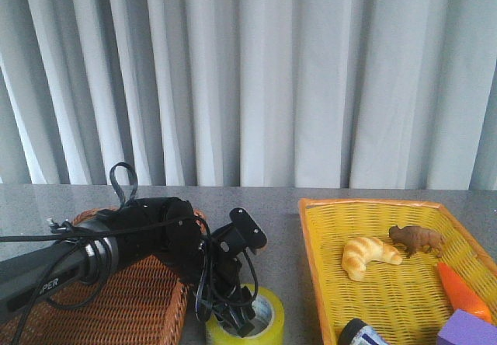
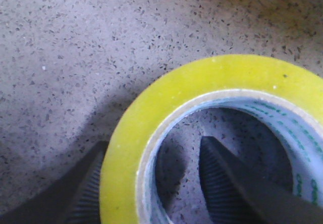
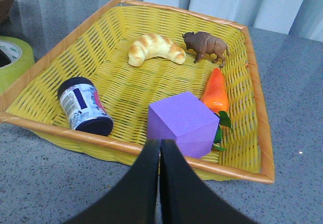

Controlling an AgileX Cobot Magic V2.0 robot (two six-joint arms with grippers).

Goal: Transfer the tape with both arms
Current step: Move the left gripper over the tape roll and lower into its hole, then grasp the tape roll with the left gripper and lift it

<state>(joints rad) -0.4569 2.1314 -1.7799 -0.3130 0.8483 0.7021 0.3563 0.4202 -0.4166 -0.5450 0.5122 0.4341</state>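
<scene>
The tape (image 1: 269,311), a yellow roll with a white printed core, lies flat on the grey table between the two baskets. My left gripper (image 1: 238,314) is open and down at the roll. In the left wrist view the gripper (image 2: 151,143) straddles the tape's (image 2: 166,108) wall, with one finger outside it and the other finger (image 2: 227,183) inside the core, a gap away from the wall. My right gripper (image 3: 160,142) is shut and empty, above the table just before the yellow basket. An edge of the tape (image 3: 10,57) shows in the right wrist view.
The yellow basket (image 1: 311,259) on the right holds a croissant (image 1: 369,256), a brown bison toy (image 1: 419,238), a carrot (image 1: 462,289), a purple cube (image 3: 184,123) and a dark jar (image 3: 83,105). A brown wicker basket (image 1: 132,298) sits under my left arm.
</scene>
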